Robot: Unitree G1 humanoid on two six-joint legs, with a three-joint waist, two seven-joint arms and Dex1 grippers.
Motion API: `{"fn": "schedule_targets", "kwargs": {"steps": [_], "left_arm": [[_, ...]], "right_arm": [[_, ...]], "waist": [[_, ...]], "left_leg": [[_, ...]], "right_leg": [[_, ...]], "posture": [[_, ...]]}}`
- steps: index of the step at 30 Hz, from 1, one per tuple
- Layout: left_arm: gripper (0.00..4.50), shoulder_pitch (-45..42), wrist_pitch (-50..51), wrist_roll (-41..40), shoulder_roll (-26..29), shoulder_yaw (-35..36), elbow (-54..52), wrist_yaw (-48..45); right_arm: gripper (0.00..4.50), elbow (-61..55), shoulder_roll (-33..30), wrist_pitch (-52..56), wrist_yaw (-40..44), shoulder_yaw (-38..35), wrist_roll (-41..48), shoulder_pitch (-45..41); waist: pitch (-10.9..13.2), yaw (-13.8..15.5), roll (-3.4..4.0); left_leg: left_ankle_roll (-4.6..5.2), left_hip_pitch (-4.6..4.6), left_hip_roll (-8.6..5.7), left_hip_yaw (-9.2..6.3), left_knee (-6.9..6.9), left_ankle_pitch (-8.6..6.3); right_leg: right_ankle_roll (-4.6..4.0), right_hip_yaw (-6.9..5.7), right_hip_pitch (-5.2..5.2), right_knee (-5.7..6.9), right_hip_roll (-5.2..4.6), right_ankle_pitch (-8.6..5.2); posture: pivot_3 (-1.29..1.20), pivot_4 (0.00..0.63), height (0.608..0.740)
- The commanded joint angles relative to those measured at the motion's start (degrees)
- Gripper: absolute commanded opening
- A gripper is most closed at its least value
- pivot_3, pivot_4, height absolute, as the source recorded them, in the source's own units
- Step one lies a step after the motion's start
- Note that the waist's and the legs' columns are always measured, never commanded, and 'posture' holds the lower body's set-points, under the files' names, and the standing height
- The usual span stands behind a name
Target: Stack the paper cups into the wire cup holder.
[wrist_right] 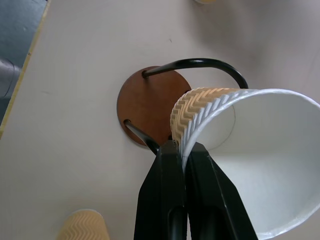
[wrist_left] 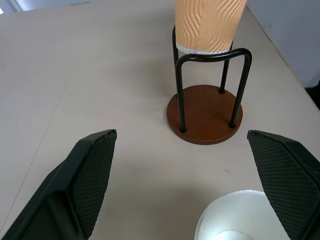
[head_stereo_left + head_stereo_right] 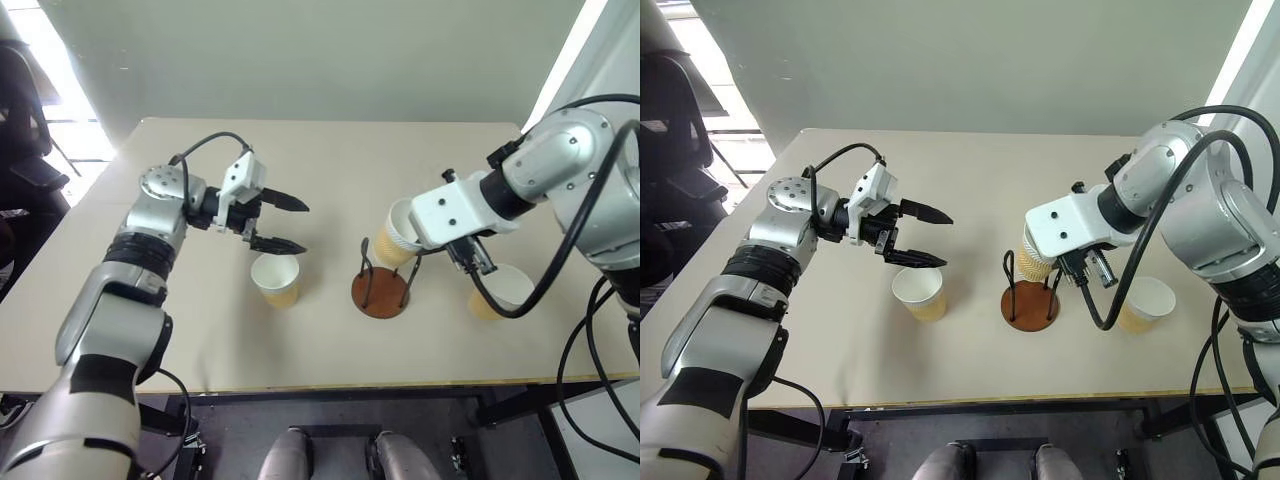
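Observation:
My right gripper is shut on the rim wall of a tan paper cup. It holds the cup tilted, with its bottom end between the tops of the two dark wire loops of the wire cup holder and above the reddish-brown base. A second paper cup stands upright on the table left of the holder. My left gripper hangs open just above and behind this cup, its fingers pointing toward the holder with nothing between them. A third paper cup stands right of the holder, partly behind my right arm.
The beige table stretches bare behind the cups to a pale wall. Its front edge runs close below the holder. A dark chair stands off the table's left side. Black cables hang beside my right arm.

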Motion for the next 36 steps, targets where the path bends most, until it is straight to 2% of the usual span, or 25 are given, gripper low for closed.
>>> {"fn": "schedule_targets", "kwargs": {"steps": [1, 3, 8, 14, 17, 21, 26, 36], "left_arm": [[4.5, -1.3, -0.7, -0.9, 0.8, 1.5, -1.0, -1.9], [4.5, -1.1, -0.7, -1.0, 0.9, 1.5, -1.1, -1.9], [4.5, -1.0, -0.6, -1.0, 1.0, 1.6, -1.2, -1.9], [4.5, -0.7, 0.0, -1.2, 1.1, 1.7, -2.0, -1.9], [4.5, -0.5, 1.4, -1.6, 1.2, 2.2, -2.8, -1.9], [4.5, -0.7, 4.3, -2.4, 2.0, 2.8, -4.3, -1.9], [4.5, -2.0, 3.0, -0.4, 5.4, 1.2, -4.4, -1.9], [4.5, -2.4, -1.1, 6.1, 15.6, -5.8, -7.9, -1.9]], "right_arm": [[0.4, -1.3, 0.4, -0.1, 0.2, -0.7, 0.6, 0.1], [0.89, -1.7, 1.4, 1.2, 0.1, -1.3, 0.6, 0.3], [2.53, -2.3, 3.4, 4.1, -0.5, -2.3, 0.5, 0.3], [2.53, 1.8, 5.0, 8.5, -3.2, -5.7, 0.9, -2.8], [2.53, 3.7, 2.1, 12.4, -2.0, -9.0, 2.9, -4.3], [2.53, 1.3, -4.0, 14.4, 0.1, -11.9, 5.6, -1.8], [2.53, -3.0, -7.6, 17.3, -0.2, -14.6, 9.0, 2.7], [2.53, -1.2, -5.1, 13.9, -2.0, -13.2, 9.2, 4.0]], "waist": [[0.0, 0.0, 0.0], [0.0, 0.0, 0.0], [0.0, 0.0, 0.0], [0.0, 0.0, 0.0], [0.0, 0.2, 0.0], [0.0, 0.6, 0.0], [0.0, 0.4, -0.01], [0.0, 0.2, -0.01]], "left_leg": [[0.0, 0.0, 0.0, 0.0, 0.01, 0.0], [0.0, 0.0, 0.0, 0.01, 0.03, 0.0], [0.01, 0.01, 0.0, 0.01, 0.04, 0.01], [0.01, 0.0, 0.0, 0.03, 0.11, 0.01], [0.01, -0.03, 0.0, 0.02, 0.13, 0.01], [0.01, -0.13, 0.0, 0.0, 0.13, -0.01], [0.0, -0.13, 0.0, 0.07, 0.0, -0.02], [0.01, -0.01, 0.02, -0.01, 0.04, 0.0]], "right_leg": [[0.0, 0.0, 0.01, 0.0, 0.0, 0.0], [0.01, 0.0, 0.01, 0.0, 0.0, 0.01], [0.02, 0.0, 0.01, 0.01, 0.0, 0.01], [0.01, 0.01, 0.02, 0.02, 0.0, 0.01], [0.01, 0.01, 0.0, 0.03, 0.0, 0.01], [-0.05, 0.0, -0.03, -0.07, -0.01, -0.03], [-0.04, 0.01, -0.08, -0.1, 0.01, -0.04], [0.02, 0.08, -0.03, -0.04, 0.06, -0.01]], "posture": [[0.0, 0.15, 0.74], [0.0, 0.15, 0.74], [0.0, 0.15, 0.74], [0.0, 0.15, 0.74], [0.0, 0.15, 0.74], [0.0, 0.15, 0.74], [0.0, 0.15, 0.74], [0.0, 0.15, 0.74]]}}
